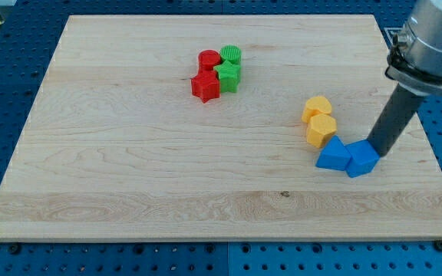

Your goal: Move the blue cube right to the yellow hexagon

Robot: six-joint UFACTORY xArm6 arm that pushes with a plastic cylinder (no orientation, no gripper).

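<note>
The blue cube (362, 159) lies at the view's lower right, touching a second blue block (334, 154) on its left. The yellow hexagon (321, 129) sits just above and left of them, touching the second blue block, with another yellow block (317, 107) above it. My tip (376, 152) rests against the blue cube's right side; the dark rod slants up to the view's right.
A cluster of a red cylinder (209, 60), a red star (205, 86), a green cylinder (231, 54) and a green star (227, 74) stands at the view's upper middle. The wooden board (129, 169) lies on a blue pegboard; its right edge is near the blue blocks.
</note>
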